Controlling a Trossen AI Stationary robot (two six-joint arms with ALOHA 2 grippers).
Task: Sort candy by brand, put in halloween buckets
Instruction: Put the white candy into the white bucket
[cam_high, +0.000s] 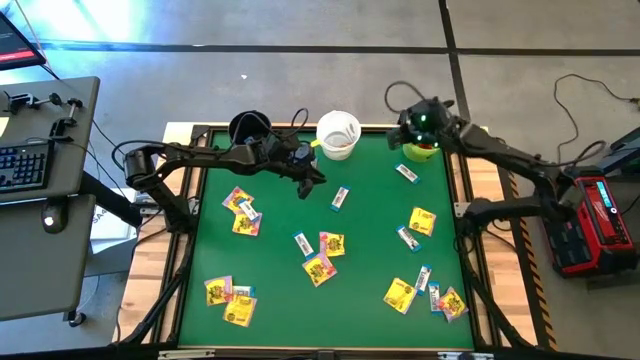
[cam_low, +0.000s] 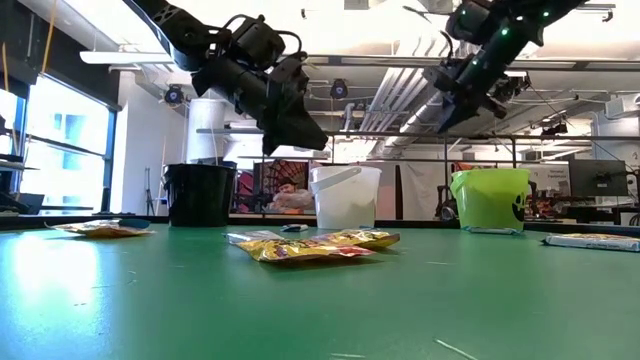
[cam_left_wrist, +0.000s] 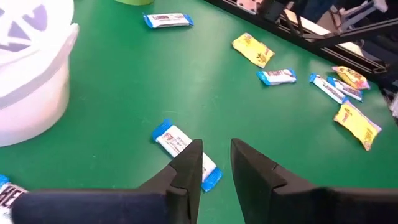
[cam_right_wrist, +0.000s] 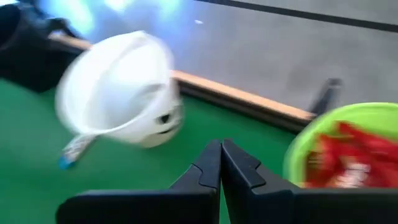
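Three buckets stand along the green table's far edge: black (cam_high: 250, 128), white (cam_high: 338, 135) and lime green (cam_high: 422, 150). The green one holds red candy (cam_right_wrist: 339, 162). Yellow packets (cam_high: 318, 268) and slim white-and-blue ones (cam_high: 408, 238) lie scattered flat on the table. My left gripper (cam_left_wrist: 216, 155) hangs nearly shut and empty well above the table (cam_low: 300, 135), in front of the white bucket. A white-and-blue candy (cam_left_wrist: 183, 146) lies on the table just below it. My right gripper (cam_right_wrist: 221, 155) is shut and empty, raised between the white and green buckets (cam_high: 400, 138).
A raised dark frame (cam_high: 458, 200) rims the table. More packets cluster at the near left (cam_high: 230, 298) and near right (cam_high: 430, 292). A few packets lie at the middle. A desk with a keyboard (cam_high: 25, 165) stands to the left, a red device (cam_high: 600, 215) to the right.
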